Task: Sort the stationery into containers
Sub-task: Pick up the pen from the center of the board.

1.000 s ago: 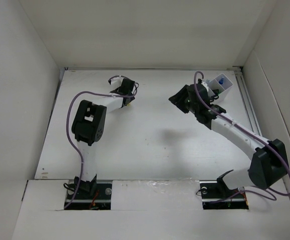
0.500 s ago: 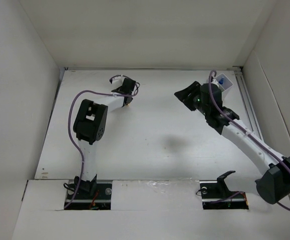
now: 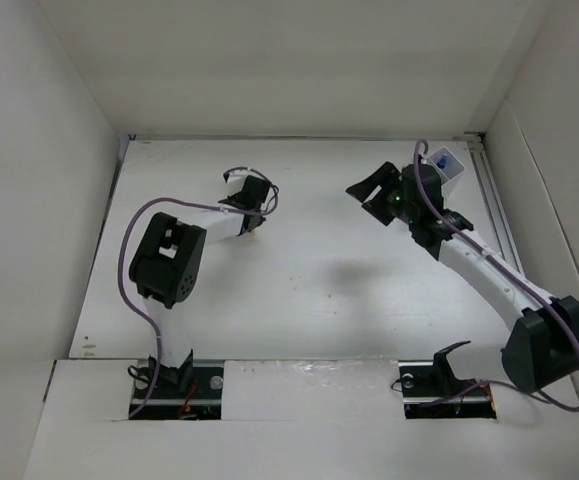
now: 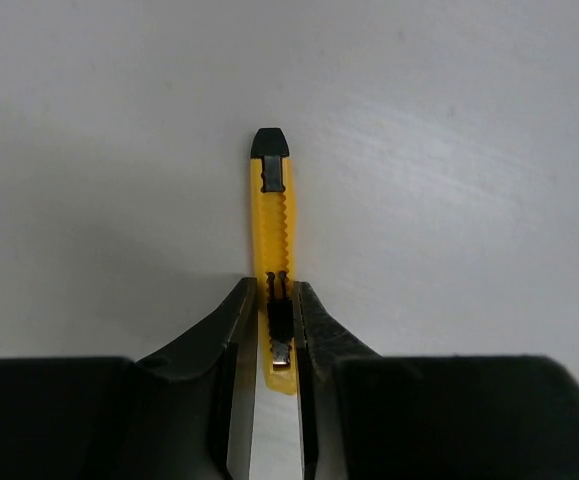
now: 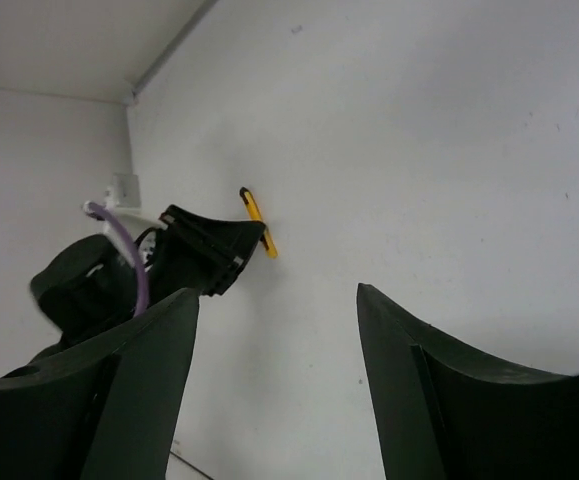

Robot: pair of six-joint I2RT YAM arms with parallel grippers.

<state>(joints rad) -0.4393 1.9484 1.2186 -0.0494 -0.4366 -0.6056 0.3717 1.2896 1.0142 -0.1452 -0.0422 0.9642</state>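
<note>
A thin yellow box cutter (image 4: pixel 271 215) with a black tip sits between the fingers of my left gripper (image 4: pixel 272 290), which is shut on its near end. In the top view the left gripper (image 3: pixel 251 218) is at the table's back left, and a bit of the box cutter (image 3: pixel 255 229) shows at its tip. My right gripper (image 3: pixel 369 190) is open and empty, held above the table at the back right. Its wide-apart fingers (image 5: pixel 139 400) frame the left gripper (image 5: pixel 209 250) and box cutter (image 5: pixel 259 222). The white box (image 3: pixel 447 172) stands behind it, with a blue-capped bottle (image 3: pixel 443 159) inside.
White walls enclose the table on the left, back and right. The white box stands in the back right corner by the right wall (image 3: pixel 529 150). Both arm bases sit at the near edge.
My left arm has drawn back toward the near side, bringing its gripper and the yellow box cutter with it. My right arm swung right toward the box, then held almost still.
</note>
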